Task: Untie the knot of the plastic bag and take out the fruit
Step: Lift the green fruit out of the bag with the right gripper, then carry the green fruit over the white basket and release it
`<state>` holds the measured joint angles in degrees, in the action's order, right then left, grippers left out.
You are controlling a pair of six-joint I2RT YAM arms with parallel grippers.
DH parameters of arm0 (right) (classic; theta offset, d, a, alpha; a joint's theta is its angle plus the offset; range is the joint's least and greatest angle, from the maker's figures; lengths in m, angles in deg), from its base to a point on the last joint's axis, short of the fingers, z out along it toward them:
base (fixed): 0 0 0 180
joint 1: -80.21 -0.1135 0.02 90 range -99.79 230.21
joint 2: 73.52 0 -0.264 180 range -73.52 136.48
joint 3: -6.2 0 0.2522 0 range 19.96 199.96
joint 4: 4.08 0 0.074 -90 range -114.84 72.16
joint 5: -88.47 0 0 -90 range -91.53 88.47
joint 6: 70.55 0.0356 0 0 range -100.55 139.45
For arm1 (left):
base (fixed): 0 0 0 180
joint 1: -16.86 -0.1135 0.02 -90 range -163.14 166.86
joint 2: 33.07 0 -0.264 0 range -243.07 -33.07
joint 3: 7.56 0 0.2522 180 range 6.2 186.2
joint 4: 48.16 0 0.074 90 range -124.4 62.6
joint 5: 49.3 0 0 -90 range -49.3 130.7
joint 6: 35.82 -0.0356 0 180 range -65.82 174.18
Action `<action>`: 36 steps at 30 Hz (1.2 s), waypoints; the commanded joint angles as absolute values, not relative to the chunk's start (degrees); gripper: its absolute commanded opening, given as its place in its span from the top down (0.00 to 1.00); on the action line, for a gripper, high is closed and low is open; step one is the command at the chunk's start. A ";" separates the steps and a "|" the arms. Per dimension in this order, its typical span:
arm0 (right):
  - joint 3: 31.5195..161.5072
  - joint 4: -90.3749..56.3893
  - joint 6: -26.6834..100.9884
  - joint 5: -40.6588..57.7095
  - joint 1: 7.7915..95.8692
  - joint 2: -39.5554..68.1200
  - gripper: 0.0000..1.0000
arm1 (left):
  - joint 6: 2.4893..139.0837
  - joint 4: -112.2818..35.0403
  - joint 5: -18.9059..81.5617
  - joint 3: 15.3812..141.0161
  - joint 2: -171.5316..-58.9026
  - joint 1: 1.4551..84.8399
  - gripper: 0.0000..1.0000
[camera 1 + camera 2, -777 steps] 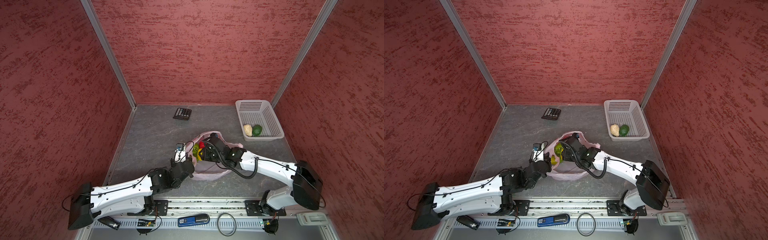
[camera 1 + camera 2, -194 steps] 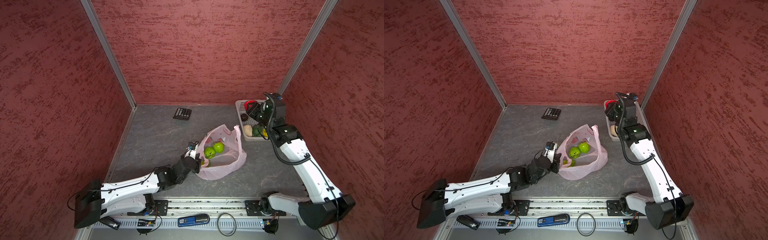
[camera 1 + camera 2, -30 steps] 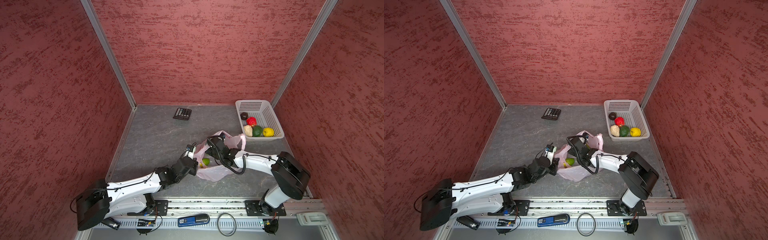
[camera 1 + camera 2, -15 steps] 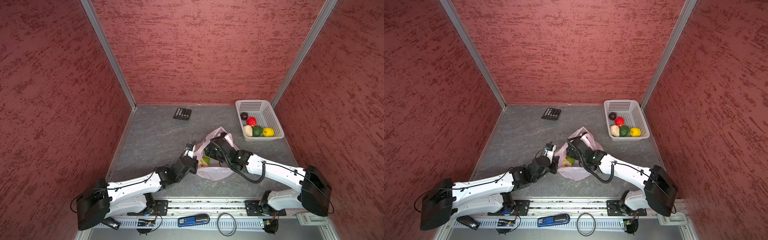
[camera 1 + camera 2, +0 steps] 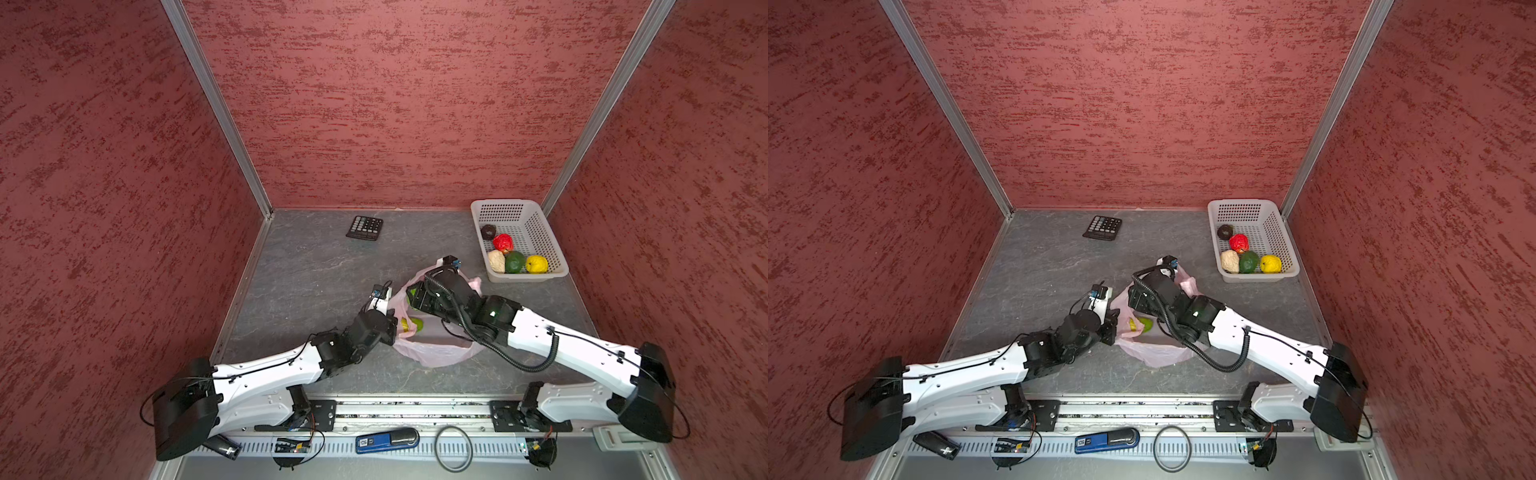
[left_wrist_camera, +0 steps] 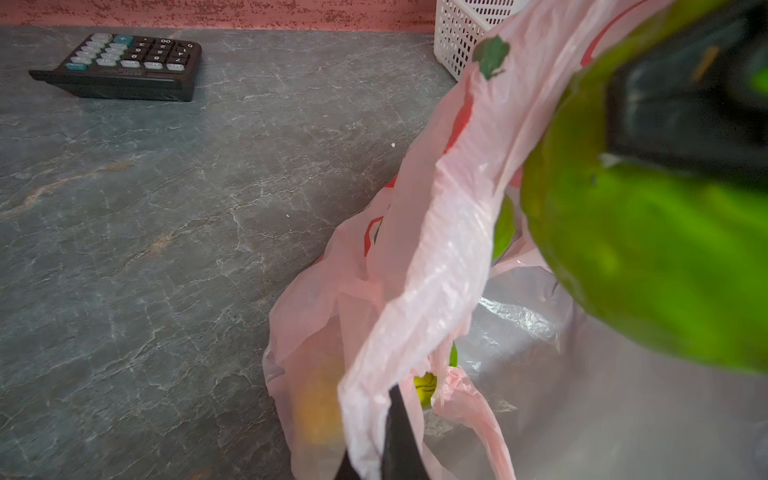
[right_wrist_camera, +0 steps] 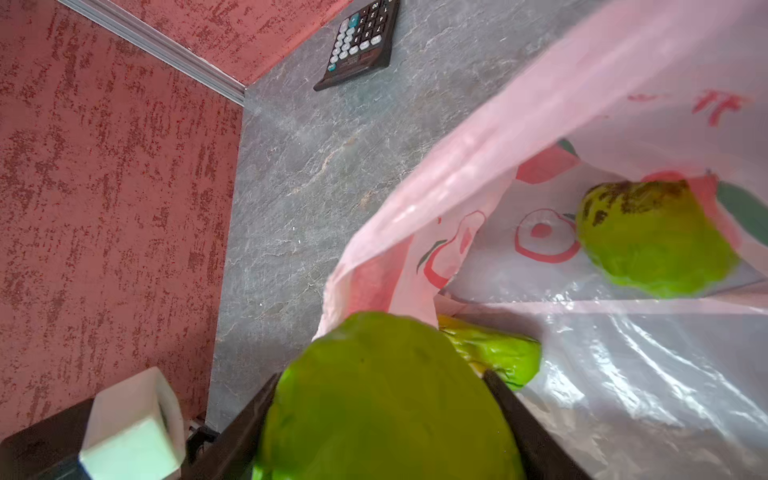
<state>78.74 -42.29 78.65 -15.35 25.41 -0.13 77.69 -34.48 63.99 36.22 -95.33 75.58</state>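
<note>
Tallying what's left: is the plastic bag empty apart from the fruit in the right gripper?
No, the right wrist view shows another light green fruit lying inside the plastic bag.

The green fruit (image 6: 648, 257) is blurry and cut off at the edge. In a top view, the right arm (image 5: 457, 291) hides the 1 o'clock side of the bag (image 5: 436, 355).

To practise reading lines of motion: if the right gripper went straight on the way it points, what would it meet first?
Probably the plastic bag's pink film, ahead of the right gripper and its light green fruit; depth is unclear.
</note>
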 commanded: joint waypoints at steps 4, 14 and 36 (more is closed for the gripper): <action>84.57 -41.75 76.82 -19.37 26.07 1.68 0.38 | 76.28 -35.19 65.12 39.06 -95.91 75.98 1.00; 97.29 -47.43 69.95 -16.54 33.51 2.14 0.39 | 74.22 -34.04 65.67 40.27 -94.87 75.57 1.00; 99.45 -40.62 53.84 -3.82 73.65 14.78 0.38 | 71.46 -30.01 63.55 41.68 -92.02 71.63 1.00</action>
